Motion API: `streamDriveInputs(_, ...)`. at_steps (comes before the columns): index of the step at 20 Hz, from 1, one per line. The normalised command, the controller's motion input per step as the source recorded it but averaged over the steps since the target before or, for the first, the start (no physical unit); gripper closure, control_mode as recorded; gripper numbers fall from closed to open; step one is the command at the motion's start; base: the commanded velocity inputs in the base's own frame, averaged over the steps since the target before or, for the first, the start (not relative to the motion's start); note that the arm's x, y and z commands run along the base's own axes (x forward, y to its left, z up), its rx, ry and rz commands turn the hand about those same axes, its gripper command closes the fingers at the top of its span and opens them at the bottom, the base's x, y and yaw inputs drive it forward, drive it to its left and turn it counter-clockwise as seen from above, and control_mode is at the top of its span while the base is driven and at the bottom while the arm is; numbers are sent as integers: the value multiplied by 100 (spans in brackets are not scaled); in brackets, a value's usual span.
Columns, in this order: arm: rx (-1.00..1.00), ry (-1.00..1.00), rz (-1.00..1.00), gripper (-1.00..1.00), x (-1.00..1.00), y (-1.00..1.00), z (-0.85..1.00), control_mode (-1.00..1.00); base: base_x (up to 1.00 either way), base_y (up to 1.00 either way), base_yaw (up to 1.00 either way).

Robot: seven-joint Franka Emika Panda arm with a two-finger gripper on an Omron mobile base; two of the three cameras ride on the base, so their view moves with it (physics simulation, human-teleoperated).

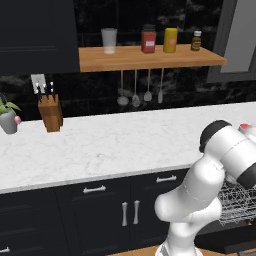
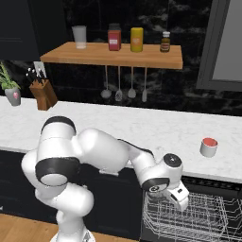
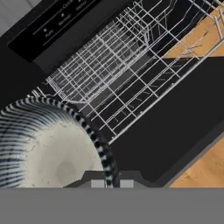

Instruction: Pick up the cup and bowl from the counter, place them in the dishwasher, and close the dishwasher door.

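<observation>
Striped bowl [image 3: 48,144] pinched by fingers [image 3: 97,183] above wire rack [image 3: 118,74].

A wooden shelf [image 1: 150,59] carries a glass tumbler [image 1: 109,40], a red jar [image 1: 148,39], a yellow jar [image 1: 170,40] and a small brown bottle [image 1: 196,40]; a knife block [image 1: 50,112] stands near a potted plant [image 1: 8,118].

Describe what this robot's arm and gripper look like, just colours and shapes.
The arm is glossy white, built from rounded, bulbous segments joined by dark black bands at the joints. A round black cap with a pale disc marks the wrist joint. The gripper is a small white blocky piece at the arm's end; from the hand camera its two finger tips appear dark with light grey pads. No cables are visible.
</observation>
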Motion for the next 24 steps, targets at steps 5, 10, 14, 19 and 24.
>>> streamDriveInputs(5,0,-16,5,100,-78,-12,-20,-100,0,0,0)
streamDriveInputs(10,0,-23,6,100,-65,-14,30,-100,0,0,0)
streamDriveInputs(14,0,-11,8,100,-13,-7,2,-100,0,0,0)
streamDriveInputs(19,-1,0,11,100,51,-12,0,-100,0,0,0)
streamDriveInputs(24,-1,0,10,100,55,-32,0,-100,0,0,0)
